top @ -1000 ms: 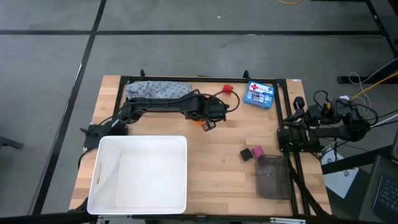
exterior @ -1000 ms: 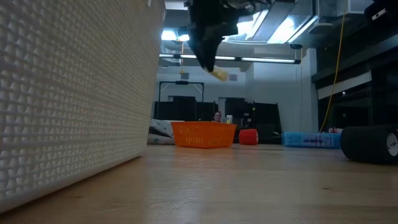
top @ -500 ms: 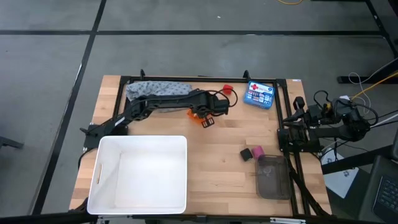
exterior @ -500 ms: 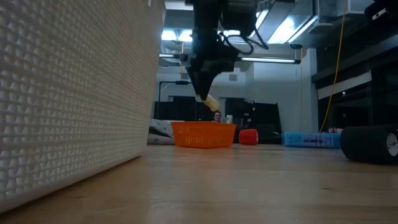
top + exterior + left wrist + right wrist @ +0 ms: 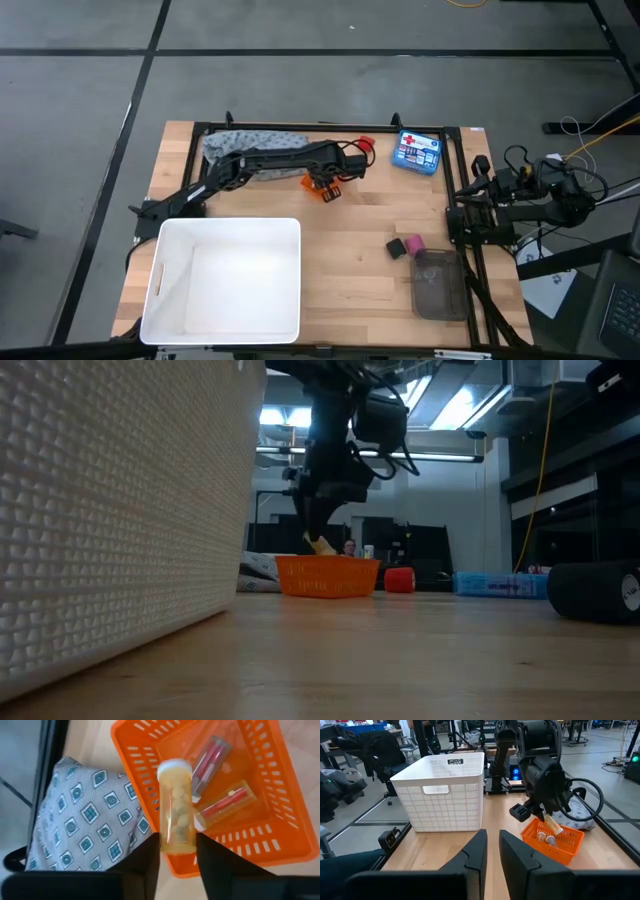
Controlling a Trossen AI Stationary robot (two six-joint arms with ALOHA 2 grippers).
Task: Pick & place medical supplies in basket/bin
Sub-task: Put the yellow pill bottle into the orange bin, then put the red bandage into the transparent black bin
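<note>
We note the white tub (image 5: 222, 278) at 7 o'clock on the table. At 12 o'clock sits the orange basket (image 5: 260, 785), touching the grey patterned cloth (image 5: 85, 820). Our left gripper (image 5: 176, 851) hangs over the basket, pinching a pill bottle (image 5: 176, 815). Our right gripper (image 5: 492, 852) waits at 3 o'clock, fingers slightly parted.

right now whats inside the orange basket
Two clear tubes with red contents lie on the orange basket floor. The left end effector holds a pill bottle above it, hiding part of the floor.
</note>
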